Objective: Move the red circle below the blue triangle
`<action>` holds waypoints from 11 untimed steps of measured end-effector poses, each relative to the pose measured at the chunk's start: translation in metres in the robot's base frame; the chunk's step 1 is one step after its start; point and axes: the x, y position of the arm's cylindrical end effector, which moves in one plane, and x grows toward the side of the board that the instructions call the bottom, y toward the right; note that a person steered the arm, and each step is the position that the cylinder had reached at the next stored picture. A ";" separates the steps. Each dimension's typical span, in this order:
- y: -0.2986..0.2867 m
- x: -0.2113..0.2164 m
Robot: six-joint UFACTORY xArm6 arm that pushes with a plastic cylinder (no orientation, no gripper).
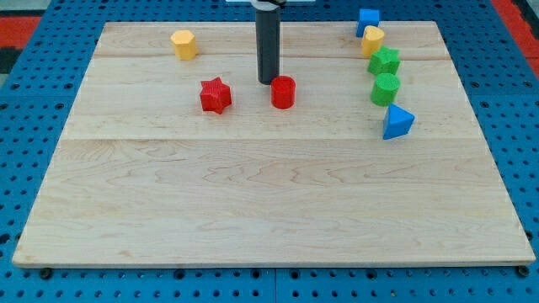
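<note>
The red circle point(283, 92) stands on the wooden board point(269, 194) a little above and right of its middle. The blue triangle point(397, 123) lies far to the view's right of it and slightly lower. My tip point(269, 81) is the lower end of a dark upright rod. It sits just at the red circle's upper left, touching or nearly touching it.
A red star point(216, 95) lies left of the red circle. A yellow hexagon point(184, 44) sits at the upper left. At the upper right a column runs down: a blue block point(367, 20), a yellow block point(372, 39), a green star point(385, 61), a green cylinder point(385, 88).
</note>
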 end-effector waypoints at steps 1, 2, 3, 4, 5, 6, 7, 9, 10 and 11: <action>0.034 0.002; 0.039 0.025; 0.043 0.035; 0.043 0.064; 0.022 0.073; -0.012 0.067; -0.008 0.073; -0.005 0.112; 0.001 0.113; -0.001 0.136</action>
